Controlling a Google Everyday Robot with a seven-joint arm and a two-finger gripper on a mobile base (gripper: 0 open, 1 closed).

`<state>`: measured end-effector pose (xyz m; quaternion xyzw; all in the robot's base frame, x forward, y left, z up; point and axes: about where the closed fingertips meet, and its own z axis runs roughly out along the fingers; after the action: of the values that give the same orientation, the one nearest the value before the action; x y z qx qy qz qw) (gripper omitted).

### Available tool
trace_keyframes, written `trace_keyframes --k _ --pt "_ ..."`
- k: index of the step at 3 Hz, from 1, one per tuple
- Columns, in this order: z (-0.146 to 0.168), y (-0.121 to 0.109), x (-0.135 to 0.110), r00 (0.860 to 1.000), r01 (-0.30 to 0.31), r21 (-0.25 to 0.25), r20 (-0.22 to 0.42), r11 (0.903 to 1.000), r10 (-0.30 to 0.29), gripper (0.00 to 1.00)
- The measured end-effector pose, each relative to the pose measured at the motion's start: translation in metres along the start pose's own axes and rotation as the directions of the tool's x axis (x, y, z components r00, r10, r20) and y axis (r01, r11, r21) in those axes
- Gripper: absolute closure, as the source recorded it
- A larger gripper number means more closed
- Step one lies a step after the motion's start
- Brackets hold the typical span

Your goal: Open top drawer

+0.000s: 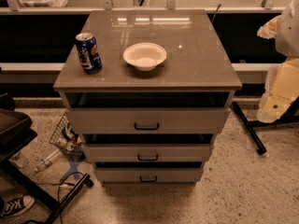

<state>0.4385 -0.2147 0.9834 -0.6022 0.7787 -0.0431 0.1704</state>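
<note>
The top drawer is the widest grey front of three, just under the cabinet's brown top. Its small dark loop handle sits at the centre. A dark gap shows between the top and the drawer front. Two narrower grey drawers lie below it with like handles. My gripper shows as pale cream parts at the right edge, to the right of the cabinet and apart from the drawers, touching nothing.
A blue soda can and a white bowl stand on the cabinet top. A black stand leg lies on the floor at right. A wire basket with bottles, black frame legs and a shoe are at left.
</note>
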Motion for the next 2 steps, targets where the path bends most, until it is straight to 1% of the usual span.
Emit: trace_keyframes --k 1,2 --pt "0.0 0.0 0.0 1.0 0.0 0.0 0.0 1.0 0.0 0.0" --pt "0.024 0.0 -0.006 0.998 0.026 -0.018 0.058 0.9995 -0.025 0.0"
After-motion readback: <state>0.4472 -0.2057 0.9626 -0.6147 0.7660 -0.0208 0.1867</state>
